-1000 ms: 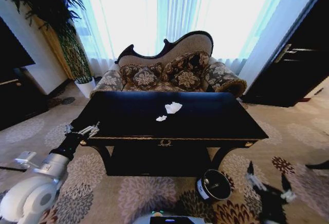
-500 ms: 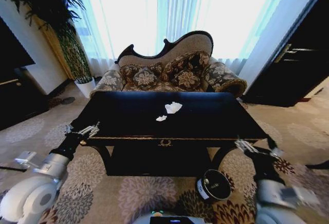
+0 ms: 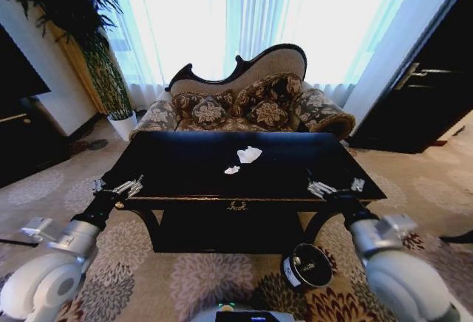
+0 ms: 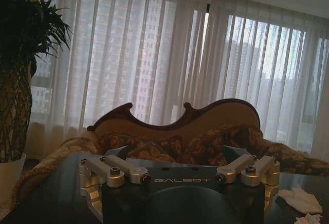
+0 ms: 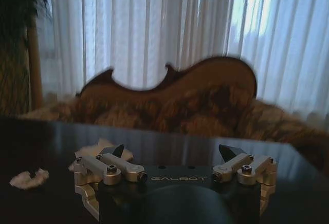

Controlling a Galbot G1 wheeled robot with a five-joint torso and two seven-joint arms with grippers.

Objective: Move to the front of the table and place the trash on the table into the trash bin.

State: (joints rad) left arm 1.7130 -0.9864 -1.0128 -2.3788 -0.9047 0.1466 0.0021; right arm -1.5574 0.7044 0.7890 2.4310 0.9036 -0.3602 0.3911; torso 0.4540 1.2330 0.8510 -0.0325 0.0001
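Two paper wads (image 3: pixel 244 157) lie near the middle of the bench (image 3: pixel 185 167) in our head view, the larger one just behind the smaller; we make out no bottle or can. We stand squarely at the bench's front rail, so driving looks finished and picking can start. Our left end effector (image 3: pixel 118 187) hovers at the front left corner, and our right end effector (image 3: pixel 336 185) hangs over the front right part of the top. Both are released and empty. The trash bin (image 3: pixel 307 265) sits on the carpet below the right front corner, close under our right arm, which probably makes that arm the handier one for dropping things in.

From the left wrist, the left end effector (image 4: pixel 179 175) points across the dark top with its fingers spread wide, the wads (image 4: pixel 300 203) off to one side and a sofa (image 4: pixel 180 131) beyond.

From the right wrist, the right end effector (image 5: pixel 172 165) is likewise wide open and low over the bench, with the wads (image 5: pixel 30 179) off to the left and well apart from its tips, so a reach to the left is what the grasp calls for.
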